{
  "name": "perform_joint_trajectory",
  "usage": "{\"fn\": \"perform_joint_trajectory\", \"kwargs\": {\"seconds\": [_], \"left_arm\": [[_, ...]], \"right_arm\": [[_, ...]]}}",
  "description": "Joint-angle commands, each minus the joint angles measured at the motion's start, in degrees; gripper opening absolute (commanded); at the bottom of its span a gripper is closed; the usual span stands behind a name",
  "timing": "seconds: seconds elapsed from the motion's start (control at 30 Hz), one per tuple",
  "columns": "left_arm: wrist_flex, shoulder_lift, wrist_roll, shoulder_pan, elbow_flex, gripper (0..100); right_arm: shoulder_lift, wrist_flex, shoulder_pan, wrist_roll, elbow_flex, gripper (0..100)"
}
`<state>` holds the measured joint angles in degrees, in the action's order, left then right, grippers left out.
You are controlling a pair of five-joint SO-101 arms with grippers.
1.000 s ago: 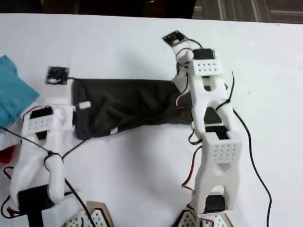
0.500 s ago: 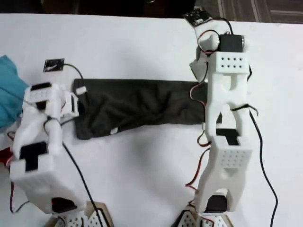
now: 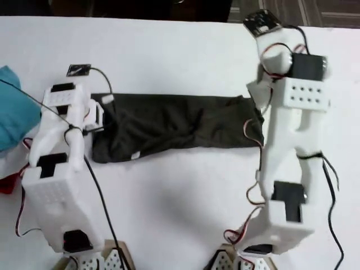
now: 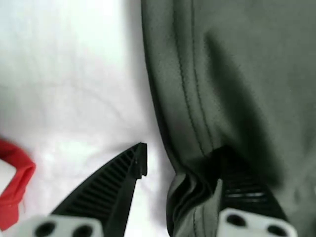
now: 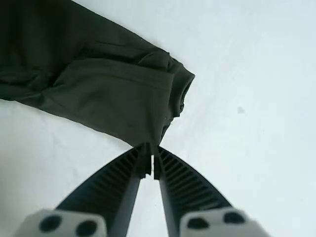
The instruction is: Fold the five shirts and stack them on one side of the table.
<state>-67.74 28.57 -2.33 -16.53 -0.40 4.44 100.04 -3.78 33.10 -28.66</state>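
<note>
step: mid-fold on the dark shirt (image 3: 169, 121); it lies as a long narrow strip across the middle of the table (image 3: 169, 50), one arm at each end; lengthwise fold looks done, crosswise fold not yet.

left gripper (image 4: 182, 163): jaws wide open; one finger on bare table just beside the hem, the other against bunched cloth on the shirt side; the hem sits between them, nothing clamped.

right gripper (image 5: 149, 158): jaws closed, tips together right on the corner hem at the opposite end; reads as a pinch on the very edge; can't confirm how much cloth is in the bite.

teal shirt (image 3: 14, 107) sits at the table's left edge, red cloth (image 3: 7, 183) close by, nearer the arm bases; probably the stack side.

next, my read: left has to close on that hem before any lift; then carry one end over the other to halve the strip, corners lined up; right's bite looks shallow, so go slow or the corner slips out; once it's folded, slide it over to the teal shirt.
</note>
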Motion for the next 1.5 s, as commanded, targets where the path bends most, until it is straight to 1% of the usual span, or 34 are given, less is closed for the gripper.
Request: {"fn": "perform_joint_trajectory", "kwargs": {"seconds": [0.0, 0.03, 0.07, 0.13, 0.2, 0.23, 0.33, 0.43, 0.6, 0.67, 0.73, 0.9, 1.0, 1.07, 1.2, 1.3, 1.47], "left_arm": [[-1.58, 1.58, 0.79, 2.81, -2.33, 24], [-2.29, 2.20, 0.79, 3.08, -3.12, 21], [-3.08, 2.90, 0.79, 3.16, -4.18, 15], [-4.40, 4.40, 0.79, 2.99, -6.20, 1], [-5.89, 5.63, 0.70, 2.64, -7.96, 4], [-6.59, 6.15, 0.70, 1.93, -8.75, 2], [-8.26, 6.86, 0.44, -0.79, -11.03, 3], [-9.76, 6.51, -2.29, -4.57, -13.32, 2], [-16.97, 6.51, -6.95, -11.16, -22.55, 2], [-20.13, 6.51, -8.79, -12.31, -26.51, 2], [-23.56, 6.59, -10.73, -12.04, -29.93, 2], [-33.85, 6.59, -11.87, -6.33, -37.32, 2], [-34.73, 5.98, -11.52, -2.20, -38.02, 2], [-34.64, 4.57, -11.52, 0.18, -36.62, 2], [-34.55, 0.70, -11.69, 7.82, -33.10, 2], [-34.37, -1.85, -11.60, 14.24, -33.01, 2], [-31.91, -4.48, -11.60, 26.02, -33.01, 2]], "right_arm": [[-7.96, 1.27, -2.95, 0.53, 2.73, 1.8], [-9.36, 1.27, -3.65, 0.26, 3.78, 1.8], [-10.77, 1.27, -4.35, 0.18, 4.84, 1.8], [-13.41, 1.27, -6.11, 0.18, 7.47, 1.8], [-15.25, 1.19, -8.22, 0.18, 10.11, 1.8], [-16.13, 1.19, -9.27, 0.26, 11.69, 1.8], [-18.59, -0.75, -12.79, 0.35, 16.79, 1.8], [-20.88, -4.26, -16.48, 0.35, 24.18, 1.8], [-26.24, -16.04, -22.02, 0.26, 45.19, 1.8], [-29.76, -22.20, -24.22, 0.35, 55.12, 1.8], [-33.98, -28.97, -25.80, 0.44, 65.05, 1.8], [-40.66, -47.60, -26.95, 0.53, 89.76, 1.8], [-42.95, -57.54, -27.03, 0.53, 100.75, 1.8], [-43.74, -62.02, -27.12, 0.53, 105.14, 1.8], [-45.49, -63.16, -28.26, 0.09, 105.85, 1.8], [-46.29, -63.25, -28.18, 0.09, 107.16, 1.8], [-46.64, -63.69, -28.26, 0.09, 107.43, 1.8]]}}
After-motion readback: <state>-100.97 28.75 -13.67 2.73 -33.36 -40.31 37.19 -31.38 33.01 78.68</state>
